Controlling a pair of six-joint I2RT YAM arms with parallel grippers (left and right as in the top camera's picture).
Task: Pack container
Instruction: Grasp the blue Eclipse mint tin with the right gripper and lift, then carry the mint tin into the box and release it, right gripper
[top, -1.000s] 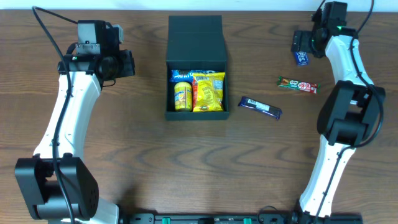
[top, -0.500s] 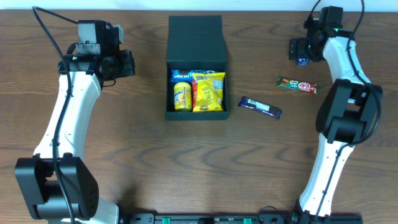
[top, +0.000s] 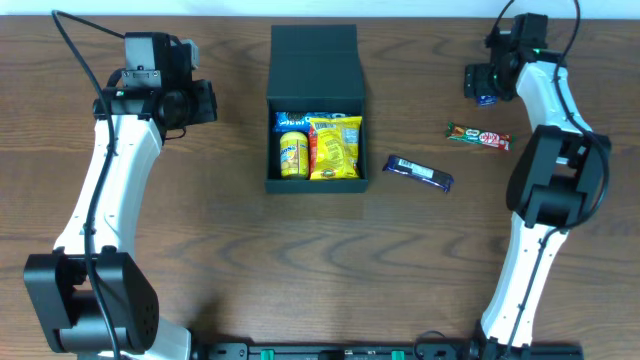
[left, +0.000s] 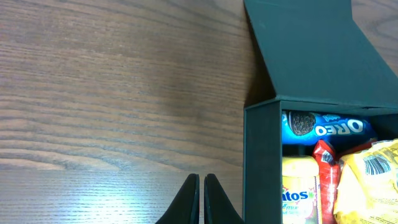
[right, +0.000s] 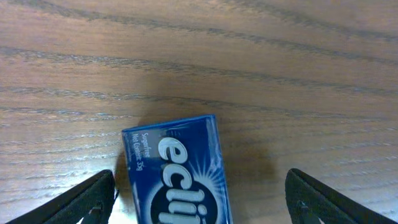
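Note:
The container (top: 313, 60) is a matte black box with its flap lid open toward the back, at the middle of the table. It holds an Oreo pack (left: 323, 126), a yellow packet (top: 293, 153) and a yellow chips bag (top: 336, 147). My left gripper (left: 201, 186) is shut and empty, high over the wood just left of the box wall (left: 261, 162). My right gripper (right: 199, 193) is open at the far right, its fingers spread on either side of a blue Eclipse gum pack (right: 180, 168) lying on the table, without touching it.
A dark blue snack bar (top: 419, 173) lies right of the box. A red and green bar (top: 478, 136) lies further right, below my right gripper (top: 483, 85). The table's back edge runs just behind the box lid and the right arm.
My right gripper has shifted slightly left and now sits over the gum pack, which hides most of it from above. The left arm has not moved.

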